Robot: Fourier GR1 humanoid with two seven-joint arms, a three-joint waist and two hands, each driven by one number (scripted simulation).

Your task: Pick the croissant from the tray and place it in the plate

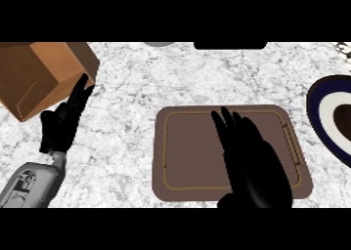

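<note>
Right hand (253, 161), fingers straight and together, covers the brown tray (182, 146); plate (323, 105) at right.

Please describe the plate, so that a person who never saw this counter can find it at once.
Start at the brown tray in the middle of the marble counter, under the right hand. Go right to the view's edge: the plate lies there, partly cut off. Only it has dark blue and white rings around a dark centre.

A bare strip of counter (135, 97) runs down the middle between the box (33, 73) at upper left and the tray (185, 146). Another bare gap separates the tray from the plate (326, 122) at right.
</note>
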